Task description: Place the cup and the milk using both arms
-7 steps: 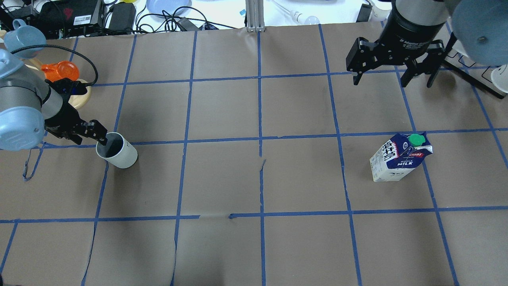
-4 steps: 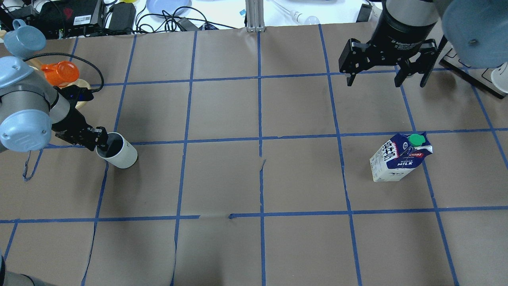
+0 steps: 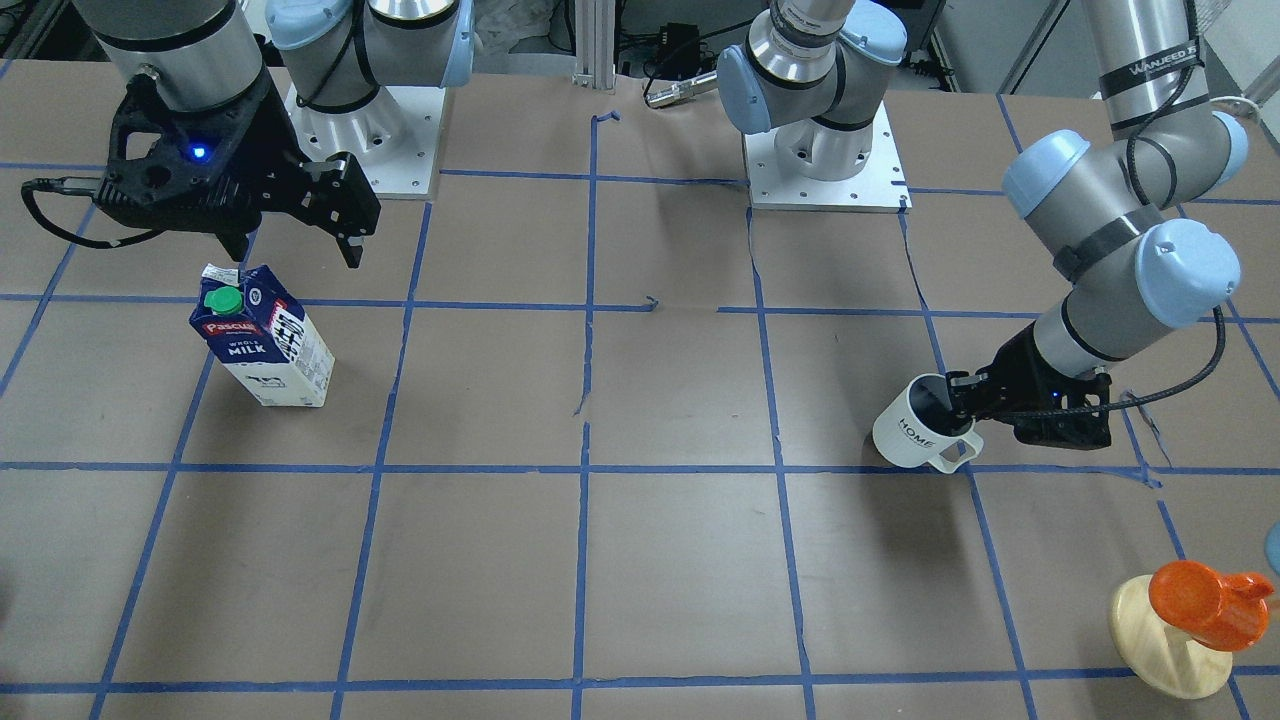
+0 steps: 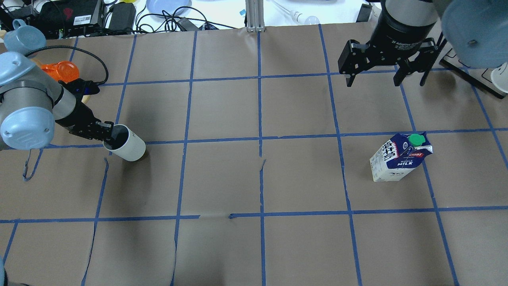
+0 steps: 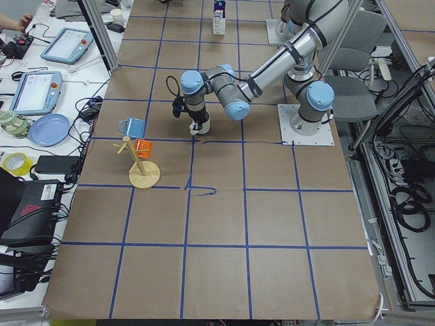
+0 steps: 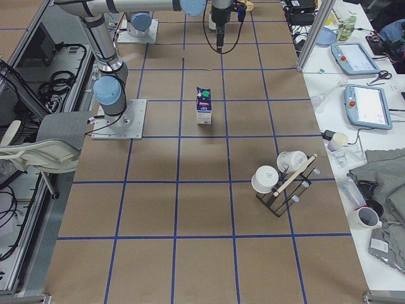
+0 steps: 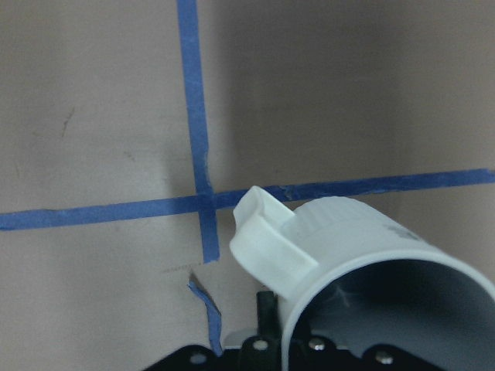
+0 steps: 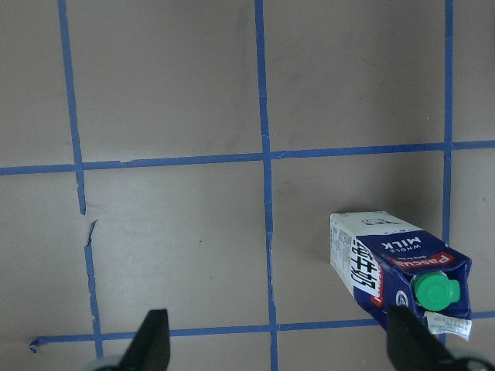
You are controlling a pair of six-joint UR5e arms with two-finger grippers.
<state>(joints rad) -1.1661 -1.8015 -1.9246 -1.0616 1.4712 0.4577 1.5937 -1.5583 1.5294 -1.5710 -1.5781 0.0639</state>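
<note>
The white cup [image 4: 127,145] with "HOME" on its wall [image 3: 912,434] is on the left side of the table, tilted. My left gripper [image 4: 106,134] is shut on its rim, one finger inside; the left wrist view shows the handle and grey inside [image 7: 363,263]. The milk [image 4: 399,159] stands upright on the right side of the table, green cap on top [image 3: 264,338]. My right gripper [image 4: 381,81] is open and empty, high above the table and beyond the carton. The right wrist view shows the milk [image 8: 394,267] below and towards the right finger.
An orange cup on a round wooden stand [image 4: 59,71] and a blue mug [image 4: 25,37] sit behind the left arm. A rack with white mugs [image 6: 278,180] stands past the milk. Cables and devices line the table's far edge [image 4: 119,16].
My left gripper has closed on the cup's rim and shifted it a little to the right. My right gripper has shifted slightly left, still open. The milk has not moved.
</note>
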